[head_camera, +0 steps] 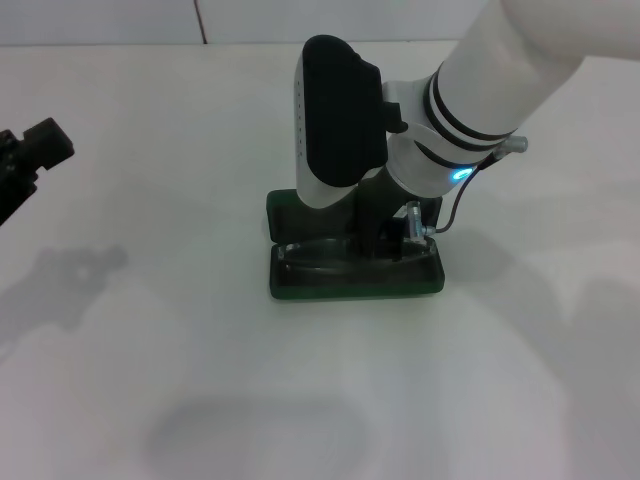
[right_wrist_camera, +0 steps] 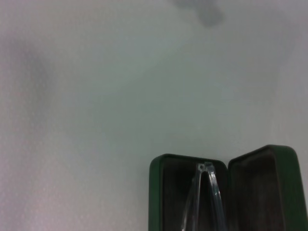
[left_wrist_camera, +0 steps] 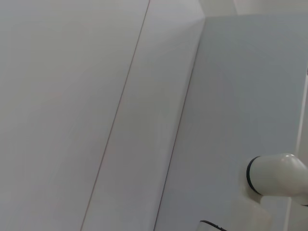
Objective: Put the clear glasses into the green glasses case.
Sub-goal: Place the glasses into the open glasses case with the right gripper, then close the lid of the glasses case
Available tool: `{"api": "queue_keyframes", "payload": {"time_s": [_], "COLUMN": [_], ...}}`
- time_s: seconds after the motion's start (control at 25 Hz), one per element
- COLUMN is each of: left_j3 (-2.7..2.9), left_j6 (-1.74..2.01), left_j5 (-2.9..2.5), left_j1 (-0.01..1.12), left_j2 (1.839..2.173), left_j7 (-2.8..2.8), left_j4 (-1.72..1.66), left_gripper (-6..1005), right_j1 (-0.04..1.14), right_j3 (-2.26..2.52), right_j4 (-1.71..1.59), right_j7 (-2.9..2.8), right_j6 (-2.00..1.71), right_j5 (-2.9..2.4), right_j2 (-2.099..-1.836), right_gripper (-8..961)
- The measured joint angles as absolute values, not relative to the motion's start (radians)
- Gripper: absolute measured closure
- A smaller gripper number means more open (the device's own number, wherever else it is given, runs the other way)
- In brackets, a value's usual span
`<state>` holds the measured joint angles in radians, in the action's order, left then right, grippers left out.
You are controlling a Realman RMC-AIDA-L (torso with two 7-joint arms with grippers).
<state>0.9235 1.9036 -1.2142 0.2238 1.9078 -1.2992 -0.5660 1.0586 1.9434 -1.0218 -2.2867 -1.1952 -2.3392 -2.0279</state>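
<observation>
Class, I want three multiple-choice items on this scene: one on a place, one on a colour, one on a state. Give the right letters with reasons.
1. Where are the glasses?
A in the case
B on the bare table
C by the left claw

2. What colour is the case?
A red
B green
C white

3. How is the case?
A shut
B open
C upside down

Key: 1 A, the clear temples lie in one half, under the right claw. 2 B, its shell is dark green. 3 B, both lined halves show.
</observation>
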Motion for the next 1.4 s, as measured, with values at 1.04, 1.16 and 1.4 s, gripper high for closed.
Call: {"api": "queue_keyframes", "payload": {"time_s": [1.04, 1.16, 1.4], "left_j3": [0.911, 0.889, 0.885], "left_j6": [1.906, 1.904, 1.903], "left_j5": [-1.204, -1.208, -1.215], "left_j1": [0.231, 0.235, 0.247], "left_j2": [1.909, 1.922, 1.932], "left_j7": [-1.301, -1.307, -1.333], "left_j4": [-0.566, -0.566, -0.566], "left_gripper": [957, 956, 955], "right_j1": [0.667, 0.57, 0.323], "right_j3": [1.845, 1.785, 1.549], "right_j4": [-1.657, -1.76, -1.901], "right_j7": [-2.337, -2.333, -2.268], "right_j6": [-1.375, -1.381, -1.36], "right_j5": [-2.442, -2.437, -2.319], "right_j2": [-2.028, -2.026, -2.022], "right_gripper": [798, 798, 798]}}
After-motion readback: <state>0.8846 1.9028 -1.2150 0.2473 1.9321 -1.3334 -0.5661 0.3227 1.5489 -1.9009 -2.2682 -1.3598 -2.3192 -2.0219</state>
